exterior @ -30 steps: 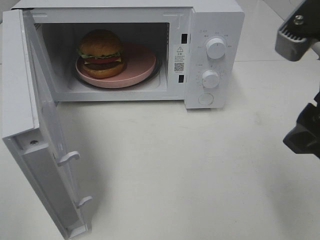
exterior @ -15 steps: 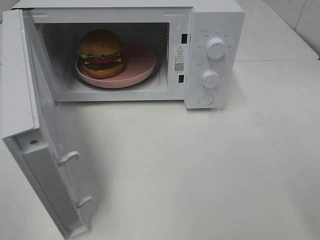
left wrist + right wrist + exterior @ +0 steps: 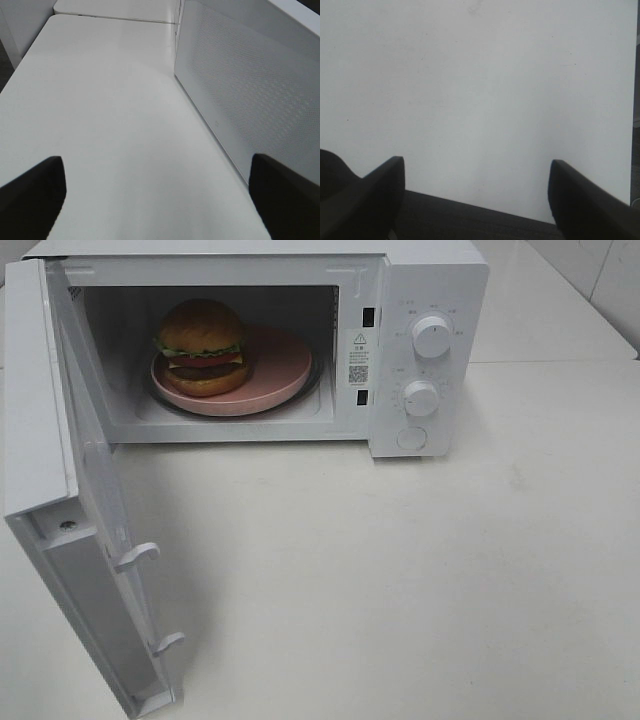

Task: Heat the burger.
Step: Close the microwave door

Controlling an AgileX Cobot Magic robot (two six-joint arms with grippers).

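Exterior high view, from left to right: the microwave door (image 3: pixel 60 490) stands swung wide open on the left, its two latch hooks pointing toward the table (image 3: pixel 400 580). Inside the open microwave (image 3: pixel 430 280) the burger (image 3: pixel 202 345) sits on the left part of a pink round plate (image 3: pixel 285 365), which rests on the floor of the cavity. The burger has a domed, glossy golden-brown top bun, a frill of green lettuce under it, a strip of red and dark filling layers, and a paler bottom bun touching the plate. To the right of the cavity is the control panel with an upper knob (image 3: pixel 432 336), a lower knob (image 3: pixel 421 398) and a round button (image 3: pixel 412 438) below them. In the left wrist view the left gripper (image 3: pixel 155 160) has its dark fingers spread wide over the white table with nothing between them, beside a white panel (image 3: pixel 250 100) with a fine dotted pattern. In the right wrist view the right gripper (image 3: pixel 476 161) is likewise spread wide and grips nothing, with only bare white tabletop beyond it.
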